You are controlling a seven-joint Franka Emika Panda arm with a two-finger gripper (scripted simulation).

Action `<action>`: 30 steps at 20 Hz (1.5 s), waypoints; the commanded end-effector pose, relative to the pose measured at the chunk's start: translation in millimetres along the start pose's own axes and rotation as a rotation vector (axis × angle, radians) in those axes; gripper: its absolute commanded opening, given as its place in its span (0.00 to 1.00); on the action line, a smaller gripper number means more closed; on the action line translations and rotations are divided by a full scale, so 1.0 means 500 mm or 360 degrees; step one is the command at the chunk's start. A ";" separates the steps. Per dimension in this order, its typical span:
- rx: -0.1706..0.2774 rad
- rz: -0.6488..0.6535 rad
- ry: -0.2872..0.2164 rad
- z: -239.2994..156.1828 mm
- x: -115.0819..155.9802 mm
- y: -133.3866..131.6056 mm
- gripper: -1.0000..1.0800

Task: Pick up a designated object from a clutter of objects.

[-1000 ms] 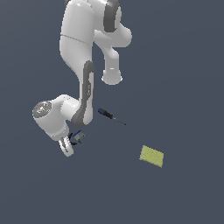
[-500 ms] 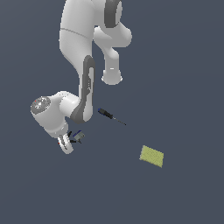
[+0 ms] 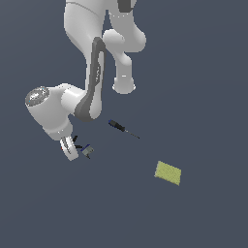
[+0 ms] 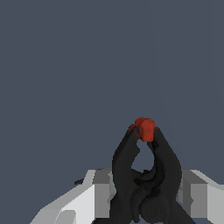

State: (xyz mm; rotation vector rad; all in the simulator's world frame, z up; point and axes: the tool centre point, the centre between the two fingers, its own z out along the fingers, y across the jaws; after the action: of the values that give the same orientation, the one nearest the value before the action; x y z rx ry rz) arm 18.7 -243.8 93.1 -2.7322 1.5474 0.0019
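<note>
White two-finger gripper (image 4: 144, 192) clamped on small black spring clamp with red tips (image 4: 144, 175); tiny grey-blue block (image 3: 88, 150) just beside, right.

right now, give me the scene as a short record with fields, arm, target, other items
arm: Franka Panda, end effector low at the exterior view's left
target: black spring clamp with red tips, between the fingers
grasp: appears shut on the clamp
block: tiny grey-blue block beside the end effector
screwdriver: slim, blue-black handle, lying apart
pad: flat yellow-green pad, farthest toward the exterior view's right
</note>
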 end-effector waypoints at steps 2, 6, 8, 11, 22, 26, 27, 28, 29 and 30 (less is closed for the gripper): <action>0.0002 0.0001 0.0000 -0.066 -0.012 0.015 0.00; 0.0002 0.0001 0.0000 -0.146 -0.027 0.034 0.00; 0.0002 0.0002 0.0000 -0.187 -0.034 0.044 0.00; 0.0001 0.0002 0.0000 -0.251 -0.045 0.059 0.00; -0.0002 0.0003 0.0003 -0.484 -0.083 0.110 0.00; -0.0003 0.0003 0.0004 -0.548 -0.093 0.122 0.00; -0.0003 0.0002 0.0004 -0.561 -0.095 0.124 0.00; -0.0003 0.0002 0.0004 -0.573 -0.096 0.126 0.00; -0.0003 0.0002 0.0004 -0.584 -0.098 0.128 0.00; -0.0002 0.0000 0.0004 -0.594 -0.099 0.129 0.00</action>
State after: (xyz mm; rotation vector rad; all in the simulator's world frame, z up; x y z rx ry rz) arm -59.9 -235.5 381.7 -2.7332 1.5497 -0.0020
